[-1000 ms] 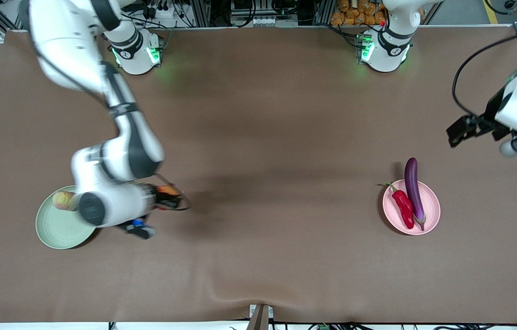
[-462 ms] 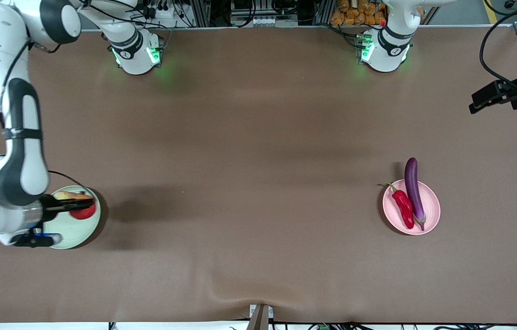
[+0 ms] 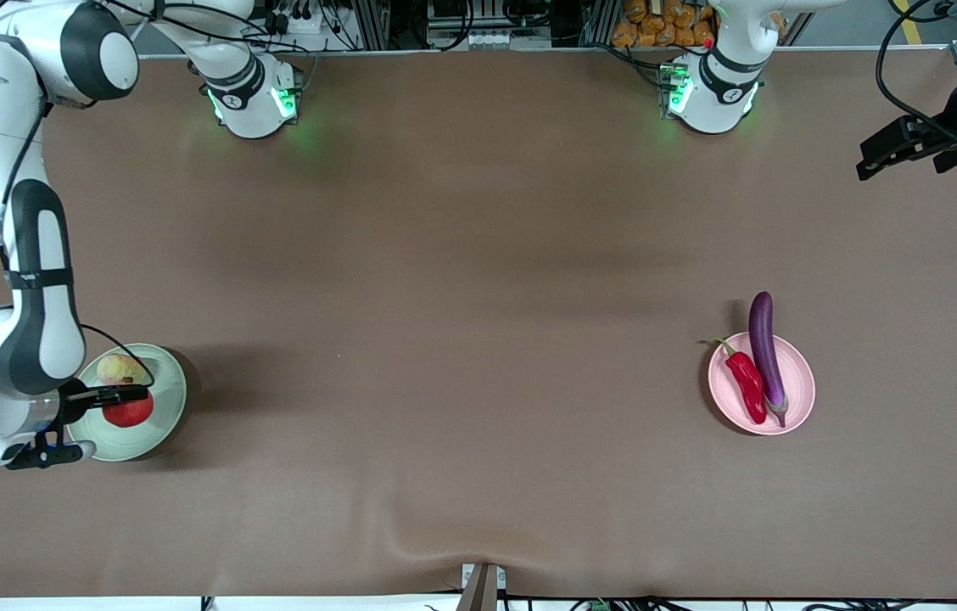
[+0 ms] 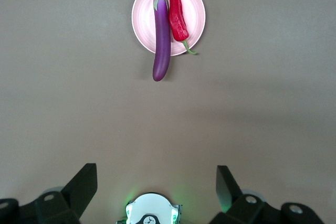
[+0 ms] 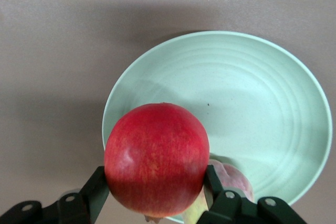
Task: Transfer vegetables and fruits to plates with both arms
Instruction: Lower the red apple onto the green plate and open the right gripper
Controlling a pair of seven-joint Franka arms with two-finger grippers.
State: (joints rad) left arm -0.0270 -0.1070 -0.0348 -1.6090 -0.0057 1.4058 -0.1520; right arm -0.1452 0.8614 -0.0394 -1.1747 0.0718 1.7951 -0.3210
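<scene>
The right gripper is hanging over the pale green plate at the right arm's end of the desk. Its jaws are closed on the round red fruit, one finger pressing each side, as the right wrist view is showing. The fruit is sitting above the plate's rim area; whether it is touching the plate cannot be told. The apple is lying in the same plate, just beside the red fruit and farther from the front camera; in the right wrist view the apple is peeking out from under the fruit and one finger. The right arm's forearm and wrist are covering the plate's edge toward that end of the desk.

The left gripper is hanging over the bare desk at the left arm's end, well apart from the pink plate. Its jaws are standing wide open and holding nothing; the two fingers are showing far apart in the left wrist view.

The eggplant is lying across the pink plate with its rounded end overhanging the rim on the side farther from the front camera. The red chili pepper is lying just beside it, on the side toward the right arm's end, its green stem reaching past the rim. Nothing is standing between the left gripper and that plate.
</scene>
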